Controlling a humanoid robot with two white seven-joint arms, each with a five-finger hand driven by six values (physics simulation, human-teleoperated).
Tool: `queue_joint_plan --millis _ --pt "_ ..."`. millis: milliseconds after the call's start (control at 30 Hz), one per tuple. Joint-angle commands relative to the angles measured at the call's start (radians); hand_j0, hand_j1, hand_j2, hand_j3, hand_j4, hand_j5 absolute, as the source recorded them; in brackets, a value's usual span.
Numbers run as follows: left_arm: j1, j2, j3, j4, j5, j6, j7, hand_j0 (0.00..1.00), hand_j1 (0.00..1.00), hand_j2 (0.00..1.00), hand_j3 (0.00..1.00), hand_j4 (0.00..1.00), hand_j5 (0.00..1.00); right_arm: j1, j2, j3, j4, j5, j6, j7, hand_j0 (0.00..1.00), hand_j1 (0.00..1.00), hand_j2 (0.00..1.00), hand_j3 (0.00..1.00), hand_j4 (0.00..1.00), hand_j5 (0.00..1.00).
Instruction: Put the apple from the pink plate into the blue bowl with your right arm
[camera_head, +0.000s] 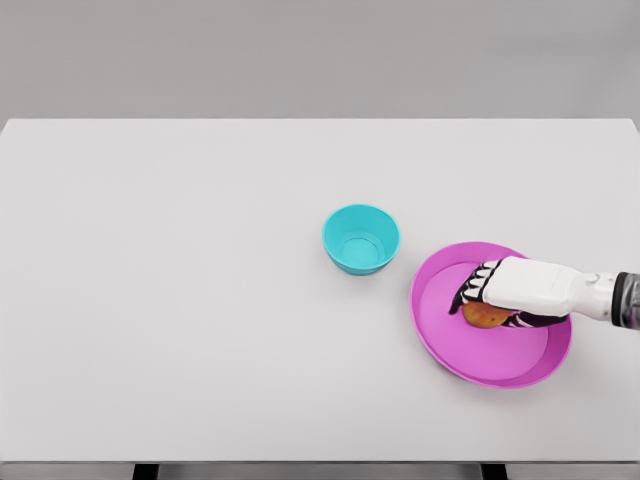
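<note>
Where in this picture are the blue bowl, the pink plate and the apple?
blue bowl (360, 240): head view, on its inner floor.
pink plate (500, 362): head view, on bare surface near the front rim.
apple (484, 317): head view, on the orange part visible under the hand.

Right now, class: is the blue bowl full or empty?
Empty. The blue bowl shows only its bare inside; the apple sits on the pink plate under the right hand.

White table (200, 300). Blue bowl (361, 239) upright near centre. Pink plate (450, 345) just right of it, apart. Right hand (497, 293) over plate, fingers curled around apple (484, 317); apple sits on the plate.
</note>
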Motion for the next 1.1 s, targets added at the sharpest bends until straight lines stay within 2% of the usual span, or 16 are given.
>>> queue_joint_plan --millis 0,33,100,133,367,567,867,1067 --pt "0.0 0.0 0.0 0.0 0.0 0.0 0.0 1.0 1.0 1.0 1.0 1.0 1.0 0.0 -0.001 0.002 0.0 -0.005 0.002 0.0 0.52 0.52 0.52 0.52 0.52 0.52" --pt "0.0 0.0 0.0 0.0 0.0 0.0 0.0 1.0 1.0 1.0 1.0 1.0 1.0 0.0 -0.001 0.002 0.001 -0.005 0.002 0.0 0.47 0.47 0.47 0.47 0.47 0.47" --pt "0.0 0.0 0.0 0.0 0.0 0.0 0.0 1.0 1.0 1.0 1.0 1.0 1.0 -0.006 -0.001 0.002 0.001 -0.005 0.002 0.0 0.46 0.46 0.46 0.46 0.46 0.46" --pt "0.0 0.0 0.0 0.0 0.0 0.0 0.0 1.0 1.0 1.0 1.0 1.0 1.0 -0.009 -0.001 0.002 0.001 -0.005 0.002 0.0 0.42 0.42 0.42 0.42 0.42 0.42" --pt "0.0 0.0 0.0 0.0 0.0 0.0 0.0 1.0 1.0 1.0 1.0 1.0 1.0 -0.055 0.002 0.001 0.007 -0.005 0.002 -0.002 0.42 0.42 0.42 0.42 0.42 0.42" --pt "0.0 0.0 0.0 -0.001 0.0 0.0 0.0 1.0 1.0 1.0 1.0 1.0 1.0 -0.124 0.039 0.001 0.024 -0.005 0.002 -0.002 0.42 0.42 0.42 0.42 0.42 0.42" --pt "0.0 0.0 0.0 0.0 0.0 0.0 0.0 1.0 1.0 1.0 1.0 1.0 1.0 -0.229 0.15 0.01 0.128 0.013 0.002 -0.002 0.42 0.42 0.42 0.42 0.42 0.42" --pt "0.0 0.0 0.0 0.0 0.0 0.0 0.0 1.0 1.0 1.0 1.0 1.0 1.0 -0.328 0.224 0.099 0.202 0.047 0.002 -0.002 0.42 0.42 0.42 0.42 0.42 0.42"
